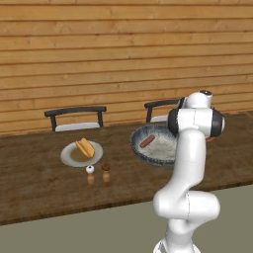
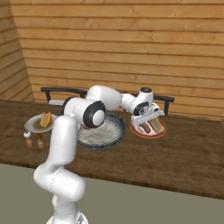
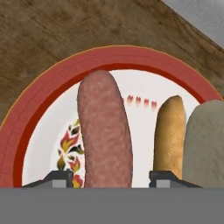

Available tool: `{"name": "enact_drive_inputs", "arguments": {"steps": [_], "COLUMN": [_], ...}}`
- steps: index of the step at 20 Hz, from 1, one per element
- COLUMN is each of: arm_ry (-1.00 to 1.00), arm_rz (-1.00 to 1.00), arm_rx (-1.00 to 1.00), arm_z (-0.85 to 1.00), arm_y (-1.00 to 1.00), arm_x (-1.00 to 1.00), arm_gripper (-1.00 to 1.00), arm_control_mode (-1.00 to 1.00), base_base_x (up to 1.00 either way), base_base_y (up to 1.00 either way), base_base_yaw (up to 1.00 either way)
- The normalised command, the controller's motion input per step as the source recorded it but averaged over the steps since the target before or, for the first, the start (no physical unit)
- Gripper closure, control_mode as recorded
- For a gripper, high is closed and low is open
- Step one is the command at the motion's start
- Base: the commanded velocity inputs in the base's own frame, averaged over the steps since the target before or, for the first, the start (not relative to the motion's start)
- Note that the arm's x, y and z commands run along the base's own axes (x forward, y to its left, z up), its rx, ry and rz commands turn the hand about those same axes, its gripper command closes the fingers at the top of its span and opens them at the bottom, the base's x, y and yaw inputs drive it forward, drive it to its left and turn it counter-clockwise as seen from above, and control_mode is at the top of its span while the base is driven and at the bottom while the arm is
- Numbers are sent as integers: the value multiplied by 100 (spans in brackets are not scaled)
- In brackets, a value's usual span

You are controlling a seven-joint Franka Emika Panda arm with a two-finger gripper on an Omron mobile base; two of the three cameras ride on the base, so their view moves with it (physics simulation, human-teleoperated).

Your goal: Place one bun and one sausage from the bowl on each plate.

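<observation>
1. Now the gripper (image 2: 150, 119) is held low over a red plate (image 2: 162, 130) on the table (image 2: 183, 153), to the right of the bowl (image 2: 114, 131).
2. A sausage (image 3: 105, 131) is seen lying on the red plate, between the two finger tips (image 3: 59, 178). The tips are set a little apart on each side of it, and no squeeze on the sausage is seen, so it looks let go.
3. A bun (image 3: 171, 135) is laid on the same plate, just beside the sausage.
4. One more sausage (image 1: 147, 142) is seen in the bowl (image 1: 143, 153), near its left rim.
5. A grey plate (image 1: 69, 158) is set well to the left of the bowl, with a bun (image 1: 85, 147) on it.
6. Two small shakers (image 1: 98, 169) are stood close in front of the grey plate.
7. Two chairs (image 1: 76, 118) are placed behind the table, by the wood wall.
</observation>
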Motion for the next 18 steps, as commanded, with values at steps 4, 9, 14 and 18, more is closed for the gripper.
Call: {"name": "enact_drive_inputs", "arguments": {"steps": [4, 9, 14, 18], "arm_ry": [0, -4, -5, -3], "arm_rz": [0, 2, 2, 0], "arm_rx": [0, -2, 0, 0], "arm_z": [0, 40, 63, 58], "arm_y": [0, 0, 15, 46], "arm_x": [0, -28, -73, -57], "arm_gripper": [-100, -100, -100, -100], "arm_control_mode": [-100, -100, -100, -100], "base_base_x": [0, 0, 0, 0], "base_base_y": [0, 0, 0, 0], "base_base_yaw": [0, 0, 0, 0]}}
